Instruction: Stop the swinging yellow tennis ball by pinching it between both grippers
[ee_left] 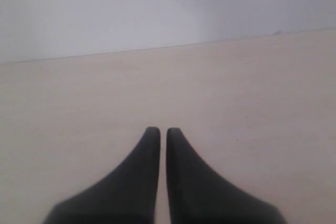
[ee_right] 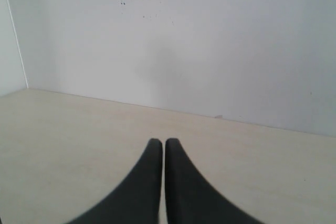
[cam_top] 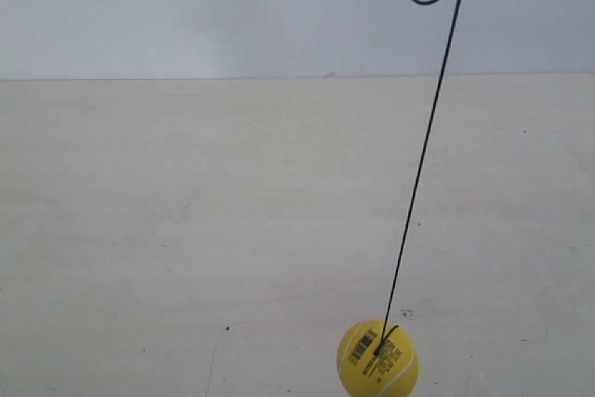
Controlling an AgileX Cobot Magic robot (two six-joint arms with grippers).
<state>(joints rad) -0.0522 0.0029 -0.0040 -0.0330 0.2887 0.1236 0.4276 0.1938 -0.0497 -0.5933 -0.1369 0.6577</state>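
Observation:
The yellow tennis ball [cam_top: 377,359] hangs low at the bottom edge of the exterior view, right of centre, its barcode print facing the camera. A thin black string [cam_top: 428,146] slants up from it to a loop at the top right. Neither arm shows in the exterior view. In the left wrist view my left gripper [ee_left: 163,131] is shut, its black jaws nearly touching with nothing between them. My right gripper [ee_right: 163,142] in the right wrist view is likewise shut and empty. The ball appears in neither wrist view.
A pale wooden table [cam_top: 186,230] fills the scene. A light grey wall [cam_top: 232,6] stands behind it. The right wrist view shows a corner of that wall [ee_right: 13,35] and small dark specks on it.

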